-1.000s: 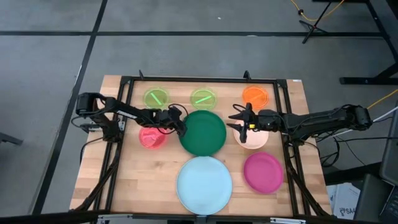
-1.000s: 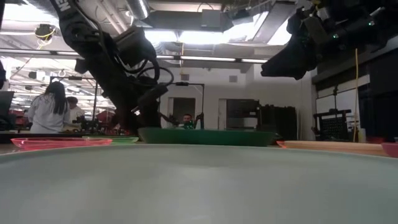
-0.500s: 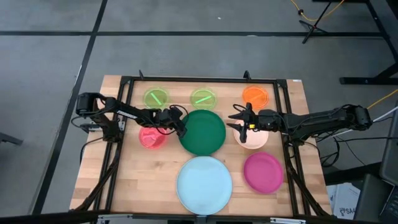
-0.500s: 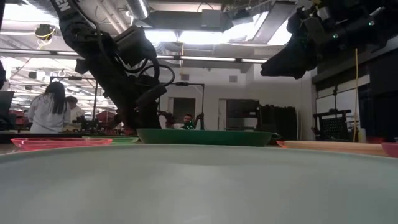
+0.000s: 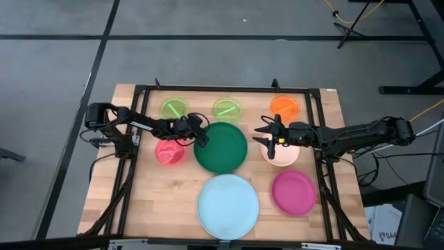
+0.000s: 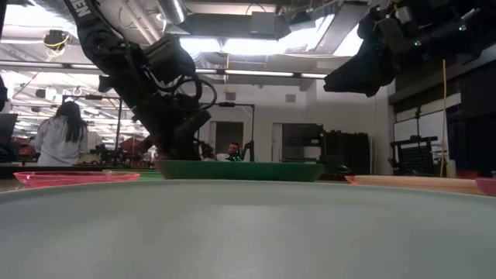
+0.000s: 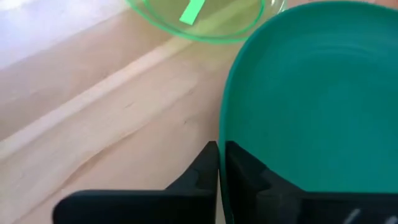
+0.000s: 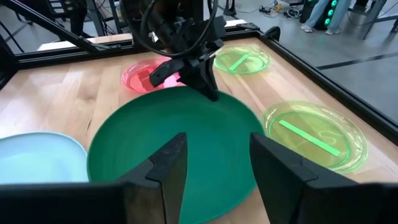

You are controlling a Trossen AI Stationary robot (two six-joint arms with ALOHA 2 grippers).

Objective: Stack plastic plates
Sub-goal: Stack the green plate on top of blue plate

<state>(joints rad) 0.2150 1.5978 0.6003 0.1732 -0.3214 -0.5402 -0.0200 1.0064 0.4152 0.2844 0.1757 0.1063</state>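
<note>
Dark green plate (image 5: 220, 147) is sitting mid-counter (image 5: 139, 208) w/ left pincer (image 5: 200, 135) pinching its rim (edge grip for lifting). Right pincer (image 5: 267, 138) is hovering spread over cream plate (image 5: 286, 156), waiting.

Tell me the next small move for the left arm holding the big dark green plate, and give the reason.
Probably carry it toward the large light blue plastic plate and lower it there. The left gripper pinches the rim of the large dark green plastic plate, whose edge looks raised in the low view, and the light blue one is the only larger plate. The right gripper waits, open, over the cream plate.
</note>
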